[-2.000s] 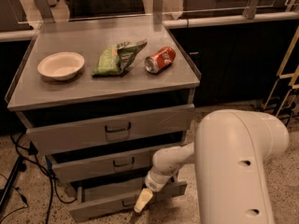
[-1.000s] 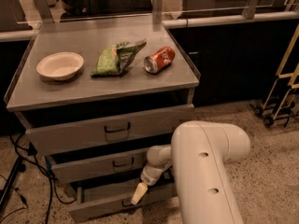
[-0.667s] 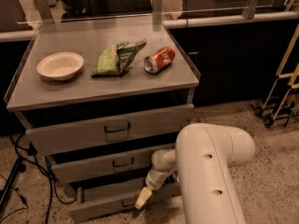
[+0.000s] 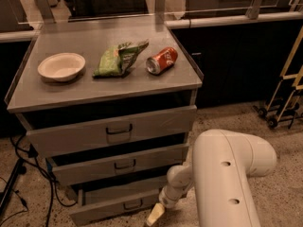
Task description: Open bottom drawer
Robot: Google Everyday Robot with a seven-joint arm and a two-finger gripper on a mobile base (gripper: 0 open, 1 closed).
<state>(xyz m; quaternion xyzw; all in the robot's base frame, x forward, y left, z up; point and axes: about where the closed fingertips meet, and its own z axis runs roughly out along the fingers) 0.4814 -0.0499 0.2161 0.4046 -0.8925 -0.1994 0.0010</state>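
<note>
So the bottom drawer (image 4: 102, 212) is the lowest of three in this grey metal cabinet (image 4: 191, 86). It's sitting pulled out a bit, with its front nearer than the middle drawer (image 4: 85, 169) above it, so a strip of flat grey inside shows behind the front. It has a small dark loop handle (image 4: 133, 205) a bit right of centre.

The tool (image 4: 155, 216) is down low at the near edge of the shot, just off the right end of that drawer front, with a pale cream tip. Honestly can't tell if it's open or closed, or whether it's actually touching the drawer. The fat white arm (image 4: 227, 174) fills the near right and narrows down to the tool.

The top drawer (image 4: 71, 136) is the tallest one with the bigger handle, and it also sits slightly out.

On the cabinet top, left to right:
- A white bowl (image 4: 61, 66), upright.
- A crumpled green snack bag (image 4: 118, 59), print too small to read.
- A red can (image 4: 162, 60) on its side with the open end facing near-left. The white script looks like Coca-Cola, but I can't read it properly.

The bag and can are close together, and the bowl is a little apart from them. Black cables (image 4: 19, 174) trail over the speckled floor on the left. On the far right there's a cart (image 4: 284, 93) on wheels.
</note>
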